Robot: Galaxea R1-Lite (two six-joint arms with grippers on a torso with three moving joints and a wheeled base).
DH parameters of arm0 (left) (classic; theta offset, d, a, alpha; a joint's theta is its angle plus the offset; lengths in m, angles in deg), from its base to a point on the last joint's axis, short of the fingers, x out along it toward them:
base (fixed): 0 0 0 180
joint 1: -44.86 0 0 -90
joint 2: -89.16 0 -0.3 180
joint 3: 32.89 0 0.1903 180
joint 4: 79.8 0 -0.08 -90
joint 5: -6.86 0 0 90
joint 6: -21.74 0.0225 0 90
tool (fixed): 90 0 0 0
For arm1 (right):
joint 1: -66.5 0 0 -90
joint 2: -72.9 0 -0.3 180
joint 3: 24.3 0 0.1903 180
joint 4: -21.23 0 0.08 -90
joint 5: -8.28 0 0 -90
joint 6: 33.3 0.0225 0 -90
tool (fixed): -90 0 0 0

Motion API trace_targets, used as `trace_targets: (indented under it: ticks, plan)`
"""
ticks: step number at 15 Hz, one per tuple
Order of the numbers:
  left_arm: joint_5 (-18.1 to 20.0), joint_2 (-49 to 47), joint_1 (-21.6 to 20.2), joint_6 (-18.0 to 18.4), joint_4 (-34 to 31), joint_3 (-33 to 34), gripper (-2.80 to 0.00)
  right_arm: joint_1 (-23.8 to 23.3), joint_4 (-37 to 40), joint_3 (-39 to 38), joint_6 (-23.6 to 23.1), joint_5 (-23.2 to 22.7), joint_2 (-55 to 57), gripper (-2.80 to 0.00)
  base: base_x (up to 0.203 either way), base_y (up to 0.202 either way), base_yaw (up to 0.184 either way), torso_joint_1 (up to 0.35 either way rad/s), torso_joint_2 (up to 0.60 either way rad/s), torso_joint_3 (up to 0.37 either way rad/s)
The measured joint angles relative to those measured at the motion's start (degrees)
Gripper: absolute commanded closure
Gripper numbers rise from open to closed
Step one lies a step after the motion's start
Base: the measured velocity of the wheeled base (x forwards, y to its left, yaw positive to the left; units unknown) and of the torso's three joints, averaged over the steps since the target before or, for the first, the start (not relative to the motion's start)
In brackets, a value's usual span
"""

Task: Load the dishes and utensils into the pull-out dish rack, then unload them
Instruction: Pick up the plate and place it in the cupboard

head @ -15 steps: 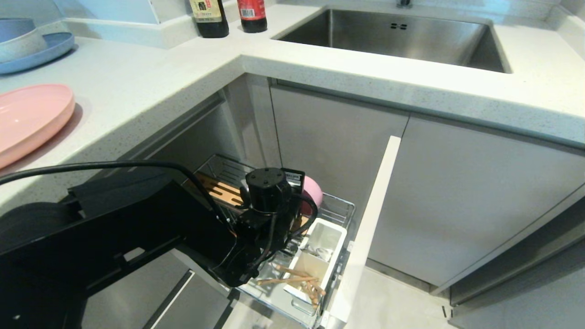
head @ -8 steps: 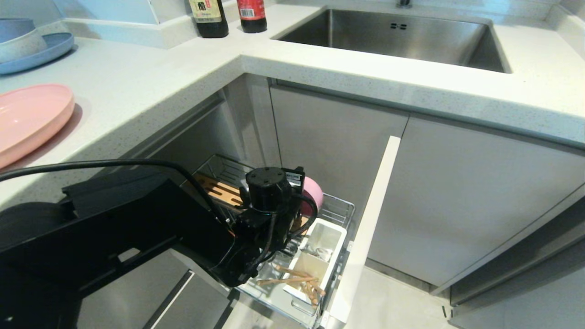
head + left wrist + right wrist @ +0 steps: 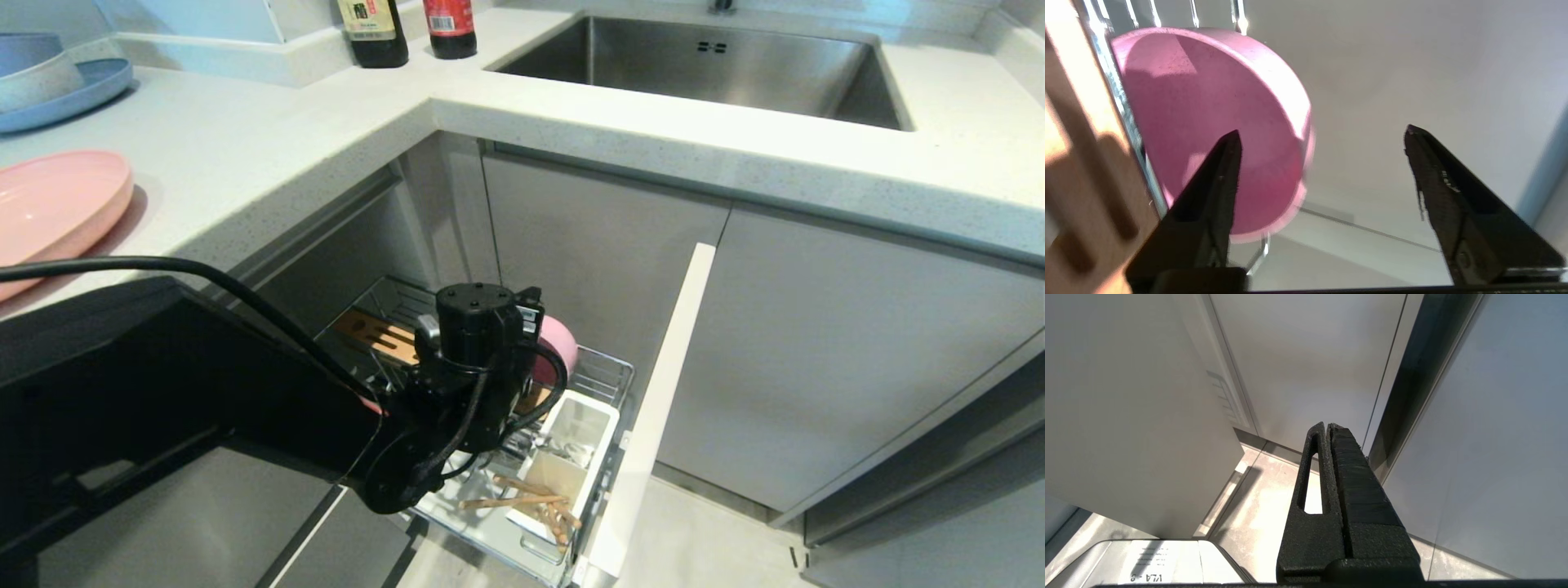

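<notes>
A black Chinese character on the dark bottle's (image 3: 373, 31) label.

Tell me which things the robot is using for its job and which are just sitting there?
For the job: pink bowl, pink plate, chopsticks, dish rack, left gripper.
Just lying about: blue plate with bowls, two bottles, sink.

A small pink bowl (image 3: 1216, 122) stands on edge in the chrome wire rack (image 3: 604, 371); chopsticks (image 3: 522, 496) lie near its white cup (image 3: 600, 441).
</notes>
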Motion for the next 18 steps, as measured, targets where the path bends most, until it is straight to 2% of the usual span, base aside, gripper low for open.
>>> trace_targets:
  ticks: [4,5,7,8,11,15,18]
  plan:
    - [-0.76,7.41,1.44,0.13,-11.37,0.44,-2.8,0.0,0.0,0.0,0.02,0.0,0.0,0.0,0.0,0.0,0.0,0.0,0.0,0.0]
    - [-1.46,9.07,1.99,0.11,-14.63,0.51,0.0,0.0,0.02,0.0,0.02,-0.01,0.0,0.0,0.0,0.0,0.0,0.0,0.0,0.0]
    - [-4.07,11.95,2.97,0.92,-19.24,0.51,0.0,-0.02,0.02,0.0,0.02,-0.02,0.0,0.0,0.0,0.0,0.0,0.0,0.0,0.0]
    - [-4.43,13.24,3.31,2.59,-21.4,0.4,0.0,0.0,0.01,0.0,0.02,0.0,0.0,0.0,0.0,0.0,0.0,0.0,0.0,0.0]
    - [-4.5,16.6,3.73,10.68,-27.37,-0.51,0.0,-0.01,0.0,0.0,0.01,0.0,0.0,0.0,0.0,0.0,0.0,0.0,0.0,0.0]
    - [-4.82,22.62,4.12,30.13,-34.18,-6.13,0.0,0.0,0.0,0.0,0.02,0.0,0.0,0.0,0.0,0.0,0.0,0.0,0.0,0.0]
    - [-5.41,27.29,4.22,45.73,-45.7,-14.26,0.0,0.0,0.02,0.0,0.0,0.0,0.0,0.0,0.0,0.0,0.0,0.0,0.0,0.0]
